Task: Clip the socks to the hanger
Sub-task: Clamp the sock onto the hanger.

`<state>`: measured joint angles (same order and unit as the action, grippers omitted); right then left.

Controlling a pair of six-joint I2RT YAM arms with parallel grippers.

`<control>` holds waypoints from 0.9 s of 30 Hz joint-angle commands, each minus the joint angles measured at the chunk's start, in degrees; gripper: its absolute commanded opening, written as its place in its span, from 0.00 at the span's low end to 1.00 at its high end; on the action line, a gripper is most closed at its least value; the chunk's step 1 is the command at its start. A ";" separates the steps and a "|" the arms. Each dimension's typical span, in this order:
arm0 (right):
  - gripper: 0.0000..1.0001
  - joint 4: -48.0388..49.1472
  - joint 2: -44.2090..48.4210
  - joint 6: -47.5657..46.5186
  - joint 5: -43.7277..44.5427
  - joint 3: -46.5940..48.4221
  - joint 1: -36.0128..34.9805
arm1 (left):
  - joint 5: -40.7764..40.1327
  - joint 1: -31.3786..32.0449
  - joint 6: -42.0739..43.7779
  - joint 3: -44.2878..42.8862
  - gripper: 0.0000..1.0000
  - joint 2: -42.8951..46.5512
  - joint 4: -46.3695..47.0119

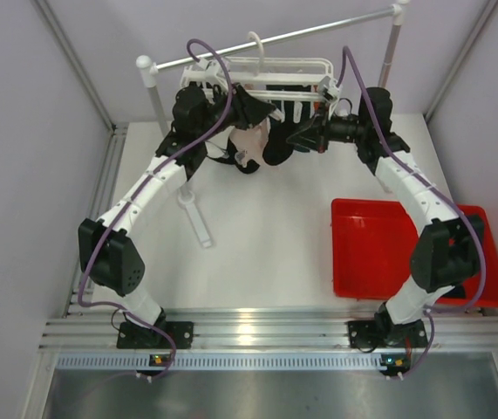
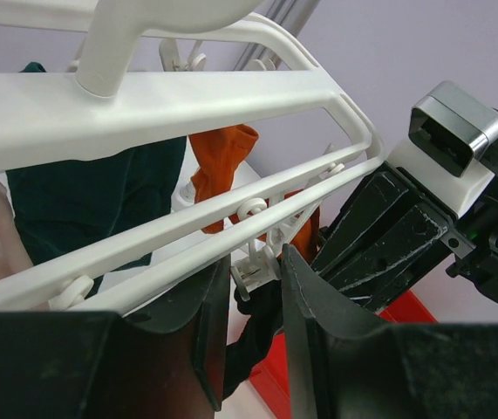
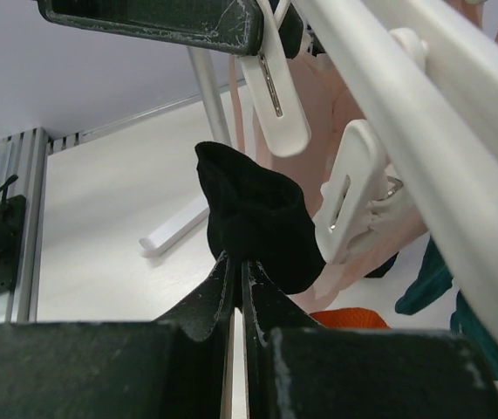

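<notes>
The right pincer (image 3: 235, 288) is clamped on the black sock (image 3: 257, 227), just under a white clip (image 3: 353, 201) of the hanger (image 1: 266, 78). The left pincer (image 2: 253, 288) is closed on that same clip. The sock looks limp and light; best pinched near its cuff.

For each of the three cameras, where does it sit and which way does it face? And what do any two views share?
Top external: above and behind the bases, looking down at the table, hanger and red tray; both arms show.
Left wrist: on the left arm, looking up along the hanger's rails; its own fingers flank a clip, with the right gripper beyond.
Right wrist: on the right arm, looking up under the hanger; the right gripper pinches a black sock.
Shared: both wrist views show the hanger, its clips, and teal and orange socks.
</notes>
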<state>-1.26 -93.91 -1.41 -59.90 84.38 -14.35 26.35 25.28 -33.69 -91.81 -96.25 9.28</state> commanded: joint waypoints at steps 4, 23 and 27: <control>0.00 3.81 -2.42 2.28 -1.01 4.65 0.20 | 5.47 0.21 -1.90 0.23 0.00 0.36 3.03; 0.00 10.66 -1.37 8.53 2.76 1.23 0.20 | 5.29 -0.32 0.38 0.58 0.00 0.09 1.71; 0.00 6.98 1.09 3.18 4.87 -0.27 0.02 | 5.12 -0.32 0.56 0.32 0.00 -0.17 1.36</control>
<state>4.75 -96.40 4.54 -58.67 84.79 -14.20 27.57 24.67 -33.50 -91.59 -96.27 10.02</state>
